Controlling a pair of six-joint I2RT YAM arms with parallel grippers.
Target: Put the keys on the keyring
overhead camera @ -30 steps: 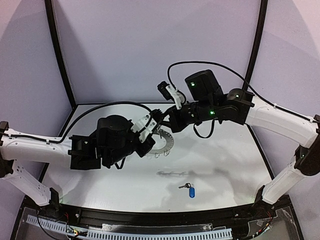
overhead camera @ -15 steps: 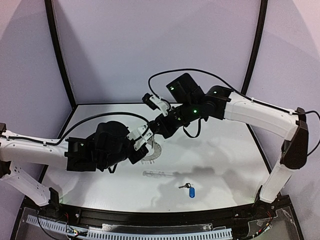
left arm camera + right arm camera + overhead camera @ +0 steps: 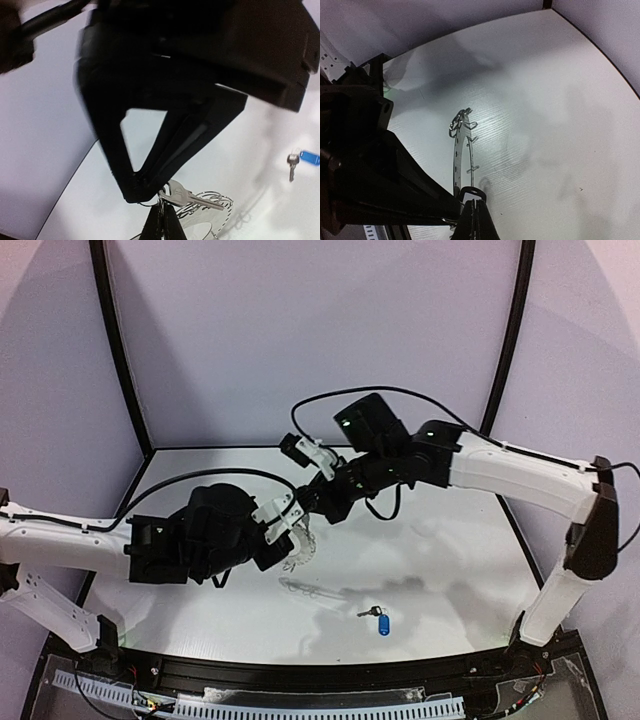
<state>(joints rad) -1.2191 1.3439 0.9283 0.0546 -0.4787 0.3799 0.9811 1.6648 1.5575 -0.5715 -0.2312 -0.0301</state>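
Starting at the left: shifted leftward and lower than a second ago, the left gripper (image 3: 160, 209), jaws pressed fully together on the rim of the keyring (image 3: 303, 552). Lifted clear of the table (image 3: 440, 560), tilted nearly edge-on now rather than showing its broad face as before, with a shadow (image 3: 315, 590) beneath that has likewise drifted left. Just beside that, stretched further left than before, the right gripper (image 3: 473, 206), jaws closed tight too, tips meeting the left pair's at the head of a small silver key (image 3: 189, 198) hanging against the ring. Cannot tell whether actually pinching that key. Further right, toward the near edge, unmoved: the blue-tagged key (image 3: 380, 623), flat on the table, well apart from the ring.
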